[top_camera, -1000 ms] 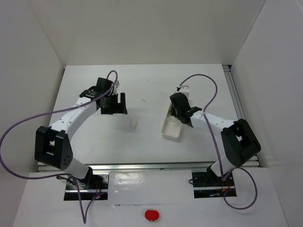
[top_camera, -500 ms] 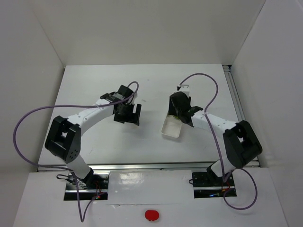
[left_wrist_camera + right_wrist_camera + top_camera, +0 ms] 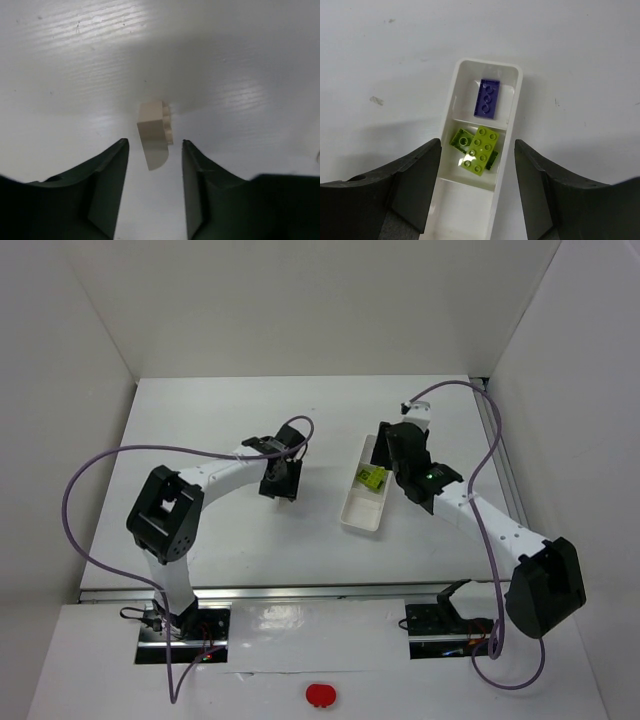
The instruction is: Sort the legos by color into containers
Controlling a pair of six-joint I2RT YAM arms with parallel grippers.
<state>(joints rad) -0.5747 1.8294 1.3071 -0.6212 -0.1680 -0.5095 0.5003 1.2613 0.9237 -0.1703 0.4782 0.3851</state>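
Note:
A whitish-cream lego [image 3: 154, 129] lies on the white table, its near end just between the tips of my left gripper [image 3: 155, 146]. The jaws are open, with a gap on each side of the brick. In the top view the left gripper [image 3: 281, 483] covers this brick. The white tray [image 3: 449, 111] has a dark purple lego [image 3: 488, 97] in its far compartment. Lime-green legos [image 3: 481, 149] are piled in the middle one, and the near compartment holds nothing. My right gripper [image 3: 477, 143] hovers open above the tray [image 3: 357, 521], empty. In the top view the right gripper [image 3: 388, 457] sits beside the green legos [image 3: 372, 477].
White walls close in the table on the left, back and right. A metal rail [image 3: 494, 435] runs along the right edge. The purple cables [image 3: 100, 465] loop over both arms.
My left arm swung right and came down around the cream lego, its jaws narrowing. My right gripper opened and drew up and back from the tray, and the green legos now show in the middle compartment.

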